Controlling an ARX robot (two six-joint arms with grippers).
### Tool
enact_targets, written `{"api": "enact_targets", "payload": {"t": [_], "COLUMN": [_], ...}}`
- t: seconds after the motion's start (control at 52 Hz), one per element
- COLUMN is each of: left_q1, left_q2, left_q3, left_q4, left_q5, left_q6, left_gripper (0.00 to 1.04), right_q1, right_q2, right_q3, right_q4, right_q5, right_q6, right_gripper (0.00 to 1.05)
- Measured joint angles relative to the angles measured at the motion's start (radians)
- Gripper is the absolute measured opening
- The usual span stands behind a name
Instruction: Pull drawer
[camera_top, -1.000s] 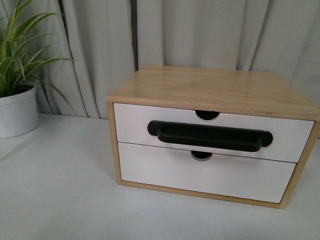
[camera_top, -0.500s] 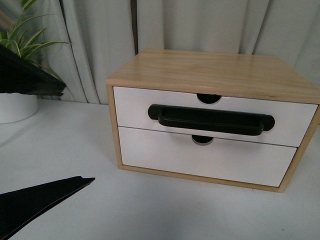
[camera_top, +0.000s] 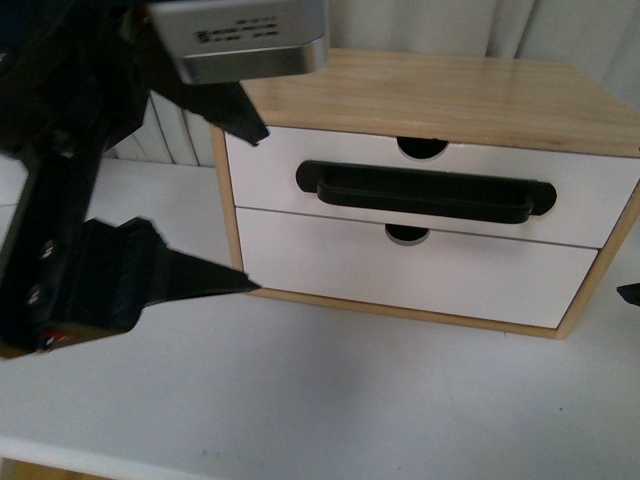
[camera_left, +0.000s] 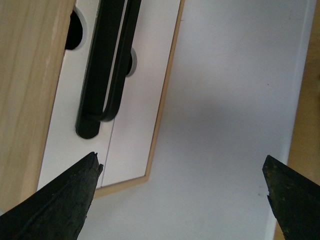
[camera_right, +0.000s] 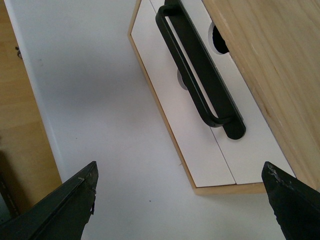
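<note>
The drawer (camera_top: 268, 168) is the upper one in a light wood cabinet (camera_top: 450, 95). Its white front sits flush, with a long black bar handle (camera_top: 425, 194) and a half-round notch (camera_top: 422, 148). My left gripper (camera_top: 252, 208) is open at the cabinet's left front corner, fingers (camera_top: 205, 275) apart and empty. In the left wrist view the left gripper (camera_left: 181, 162) spans bare table short of the handle (camera_left: 102, 65). The right gripper (camera_right: 180, 170) is open over the table, off the cabinet's right front corner, short of the handle (camera_right: 200, 75). One of its fingertips (camera_top: 630, 293) shows at the front view's right edge.
Below it sits the plain white drawer (camera_top: 420, 275) without a handle. The cabinet stands on a white table (camera_top: 350, 400), whose front edge (camera_top: 60, 452) runs close below. Grey curtains (camera_top: 420, 20) hang behind. Wooden floor (camera_right: 20, 125) lies beyond the table edge.
My left arm has swung up into the front view and now fills its left side, hiding the plant. A right fingertip has appeared at the right edge. The drawer has not moved.
</note>
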Motion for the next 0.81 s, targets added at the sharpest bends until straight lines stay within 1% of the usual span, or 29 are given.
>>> {"api": "enact_targets", "payload": {"t": [0.096,0.212,0.346,0.442,0.808], "left_q1": [-0.024,-0.045,-0.072,-0.086,-0.094], "left_q2": [0.073,0.129,0.191,0.227,0.296], "left_q3": [0.068,0.093,0.108,0.125,0.172], "left_q4": [0.005,0.045,0.063,0.087,0.102], "left_q5": [-0.005,-0.005,-0.013,-0.012,-0.001], "left_q6": [0.014,0.01,0.013,0.013,0.011], "left_gripper": [0.99,0.99,0.99,0.99,0.99], "right_q1": [0.023,0.042,0.049,0.049,0.041], "right_q2": [0.042,0.093,0.156,0.19,0.267], "right_q3": [0.008,0.012,0.017,0.018,0.023], "right_q4": [0.017,0.051,0.123,0.146,0.216], "right_q5": [-0.005,-0.006,-0.013,-0.022,-0.052], "right_q6": [-0.04,-0.077,-0.092,-0.095,-0.097], "right_gripper": [0.96,0.96,0.96,0.96,0.96]}}
